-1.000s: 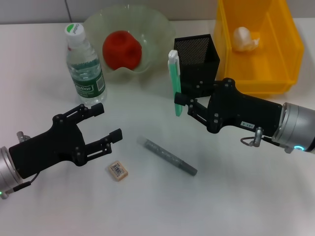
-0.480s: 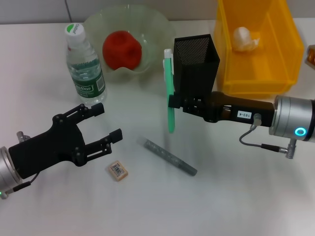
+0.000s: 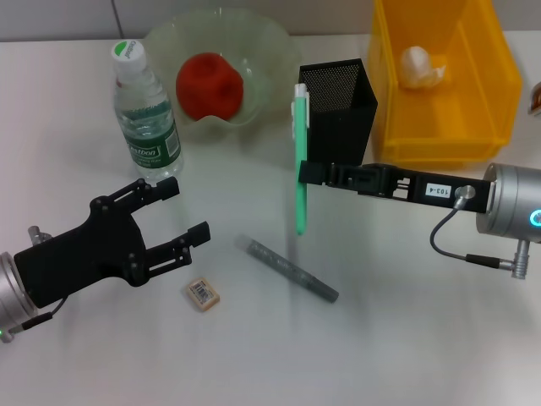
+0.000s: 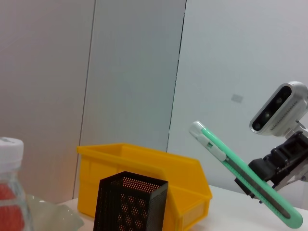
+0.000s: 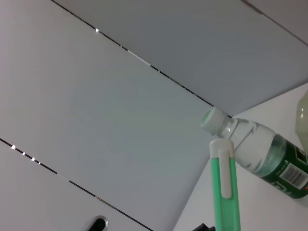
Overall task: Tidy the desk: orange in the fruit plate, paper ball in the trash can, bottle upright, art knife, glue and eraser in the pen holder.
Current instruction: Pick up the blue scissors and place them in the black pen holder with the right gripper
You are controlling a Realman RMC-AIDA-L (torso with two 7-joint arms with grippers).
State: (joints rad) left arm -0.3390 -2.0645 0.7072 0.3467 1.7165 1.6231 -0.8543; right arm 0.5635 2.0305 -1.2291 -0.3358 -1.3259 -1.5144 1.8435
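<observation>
Holding a slim green-and-white art knife (image 3: 299, 161) upright at frame centre: right gripper (image 3: 309, 173), black, reaching in from right edge, fingers clamped on knife's mid-length. Knife hanging clear of white table (image 3: 406, 338), just left of tall square black metal-mesh pen holder (image 3: 338, 110), white end level with holder's rim.

Left gripper (image 3: 173, 216) at lower left, black, fingers spread wide, nothing between them, low over table.

Just below and right of that claw: tiny tan rectangular eraser with dark printed label (image 3: 203, 293), lying flat, apart from fingertips. Right of eraser, lower centre: grey glue stick (image 3: 292, 269), lying diagonal, well apart from holder.

Upper left: small clear plastic bottle, dark-green label, white cap (image 3: 145, 114), standing upright. Beside it, top centre: wide pale-green translucent fruit plate with scalloped rim (image 3: 270, 46), round red-orange orange (image 3: 210, 85) resting inside.

Upper right: large bright-yellow rectangular trash can (image 3: 490, 93), crumpled white paper ball (image 3: 420, 66) inside near far wall. Bin just right of pen holder; touching or not, cannot tell.
</observation>
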